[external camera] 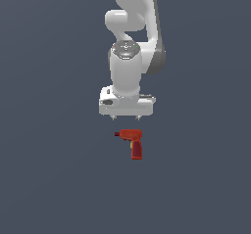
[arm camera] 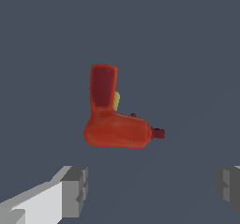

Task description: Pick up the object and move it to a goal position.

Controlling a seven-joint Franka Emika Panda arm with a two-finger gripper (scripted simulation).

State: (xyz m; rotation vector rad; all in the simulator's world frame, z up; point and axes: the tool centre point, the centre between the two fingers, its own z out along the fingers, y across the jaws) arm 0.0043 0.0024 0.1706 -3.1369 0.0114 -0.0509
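The red power drill [external camera: 131, 141] lies on its side on the flat grey surface, its dark nose tip toward the exterior view's left and its darker red handle toward the viewer. In the wrist view the drill [arm camera: 115, 120] shows a small yellow trigger beside the handle. My gripper [external camera: 126, 116] hangs just behind the drill in the exterior view, apart from it, with its two short fingertips spread wide. In the wrist view the grey fingertips [arm camera: 75, 190] stand far apart with nothing between them, and the drill lies beyond them. The gripper is open and empty.
The white arm [external camera: 130, 42] rises above the gripper at the top middle of the exterior view. A plain grey surface [external camera: 49, 179] lies all around the drill, with no other objects in view.
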